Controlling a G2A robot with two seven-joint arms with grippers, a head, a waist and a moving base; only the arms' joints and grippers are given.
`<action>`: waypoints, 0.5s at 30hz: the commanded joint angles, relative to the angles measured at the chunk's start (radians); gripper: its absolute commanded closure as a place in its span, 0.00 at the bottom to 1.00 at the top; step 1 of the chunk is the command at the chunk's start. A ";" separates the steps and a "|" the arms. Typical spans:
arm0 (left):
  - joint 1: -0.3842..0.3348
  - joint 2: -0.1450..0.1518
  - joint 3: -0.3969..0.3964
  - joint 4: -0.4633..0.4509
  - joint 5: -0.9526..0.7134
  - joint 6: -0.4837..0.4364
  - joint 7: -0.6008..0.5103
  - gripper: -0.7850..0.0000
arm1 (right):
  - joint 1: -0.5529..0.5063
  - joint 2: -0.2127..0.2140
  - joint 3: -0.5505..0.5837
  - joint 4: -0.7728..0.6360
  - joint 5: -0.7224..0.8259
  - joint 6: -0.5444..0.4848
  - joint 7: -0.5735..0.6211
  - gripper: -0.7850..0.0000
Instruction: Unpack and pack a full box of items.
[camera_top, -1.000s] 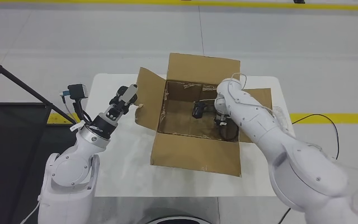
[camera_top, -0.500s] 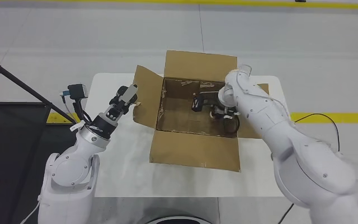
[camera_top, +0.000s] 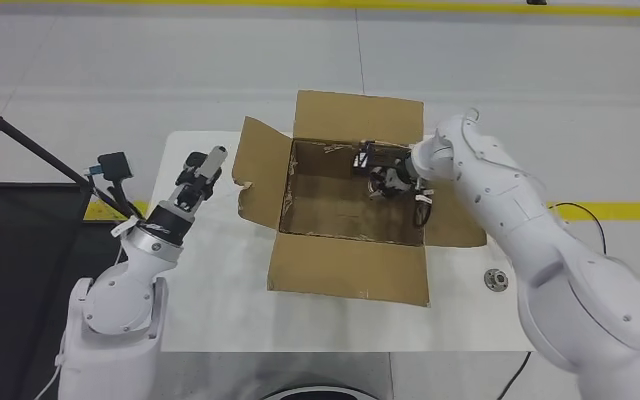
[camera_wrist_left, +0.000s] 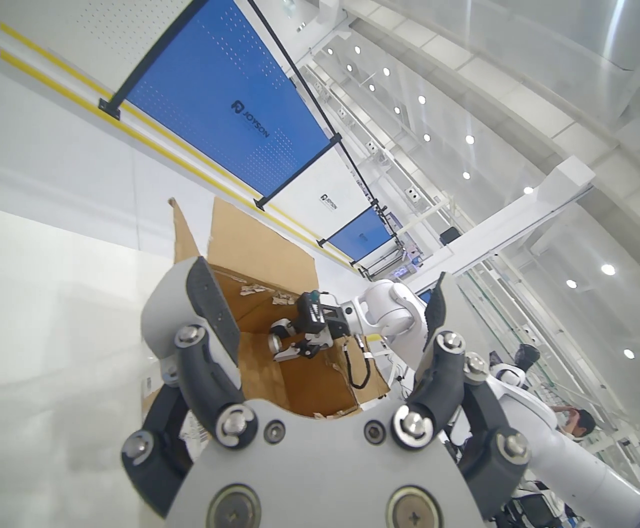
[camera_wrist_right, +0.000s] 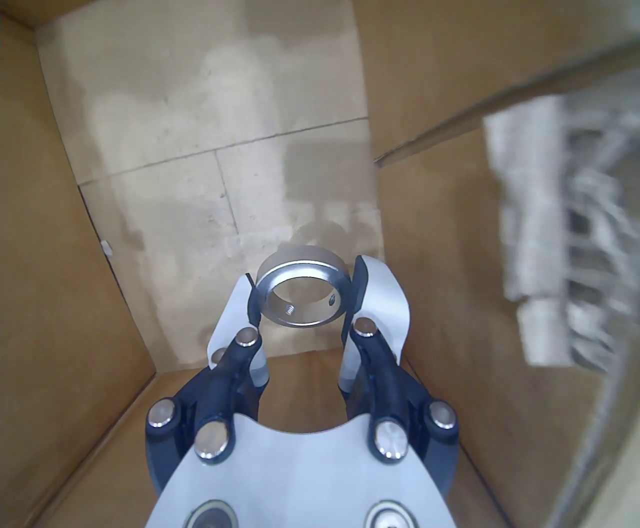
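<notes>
Left gripper (camera_wrist_left: 320, 280): spread wide, empty, raised above table (camera_top: 215, 290) left of box (camera_top: 345, 275). Right gripper (camera_wrist_right: 305, 290): inside box, clamped on metal ring (camera_wrist_right: 327, 272), apparently off floor. Second ring (camera_top: 491, 279): on table right of box. Judged step: unpacking. Next: lift ring over wall, set outside.

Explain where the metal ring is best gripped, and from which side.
Grip the metal ring on its outer wall at two opposite points, as the right gripper does, one finger on each side. The round band is smooth and its centre open. Come from above, probably: the box walls close off the sides.
</notes>
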 joint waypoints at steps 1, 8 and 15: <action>0.000 0.003 -0.012 -0.001 0.029 0.021 0.009 0.00 | -0.010 0.026 0.019 -0.037 -0.018 0.020 -0.033 1.00; -0.018 0.016 -0.031 0.015 0.098 0.178 -0.083 0.00 | -0.092 0.141 0.116 -0.266 -0.085 0.110 -0.073 1.00; -0.076 0.030 -0.012 0.067 0.115 0.262 -0.223 0.00 | -0.219 0.251 0.241 -0.534 -0.094 0.185 0.046 1.00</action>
